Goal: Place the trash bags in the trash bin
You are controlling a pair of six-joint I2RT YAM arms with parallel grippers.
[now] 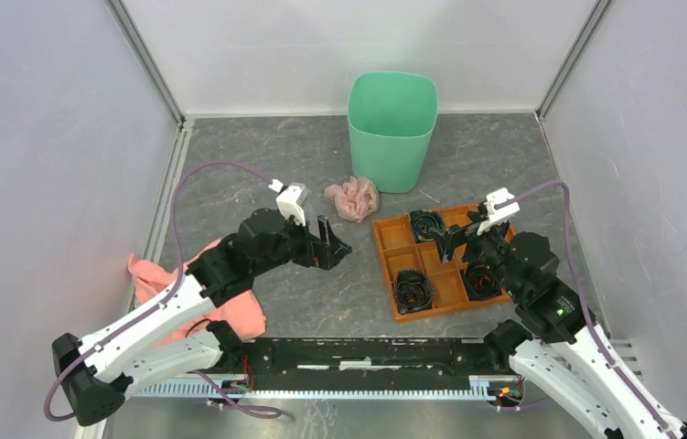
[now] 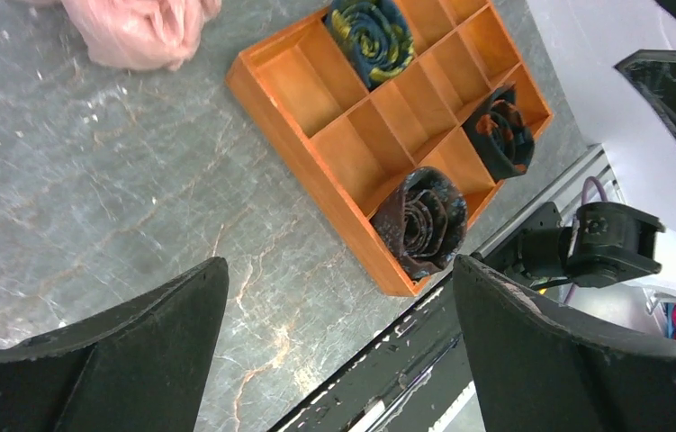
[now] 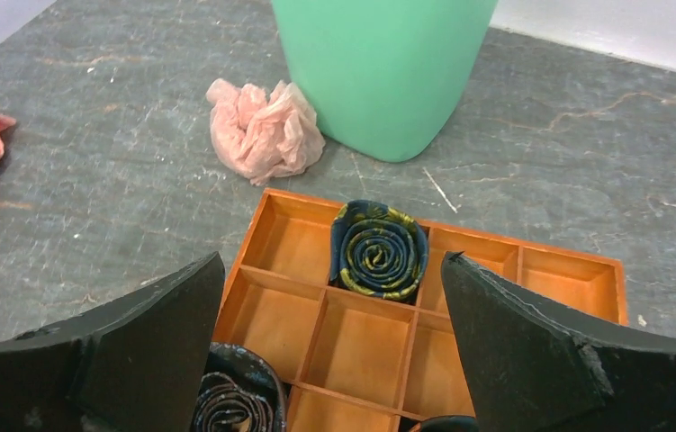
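The pale pink film trash bag (image 1: 353,198) lies crumpled on the grey table just left of the mint-green trash bin (image 1: 392,128), which stands upright at the back. The bag also shows in the right wrist view (image 3: 265,131) beside the bin (image 3: 383,67), and at the top of the left wrist view (image 2: 140,30). My left gripper (image 1: 332,245) is open and empty, hovering near the table middle, in front of the bag. My right gripper (image 1: 449,240) is open and empty above the orange tray.
An orange compartment tray (image 1: 385,240) holding three rolled dark ties sits right of centre. A salmon-pink cloth (image 1: 239,309) lies at the near left under my left arm. Grey walls close in the sides and back. A black rail (image 1: 367,352) runs along the near edge.
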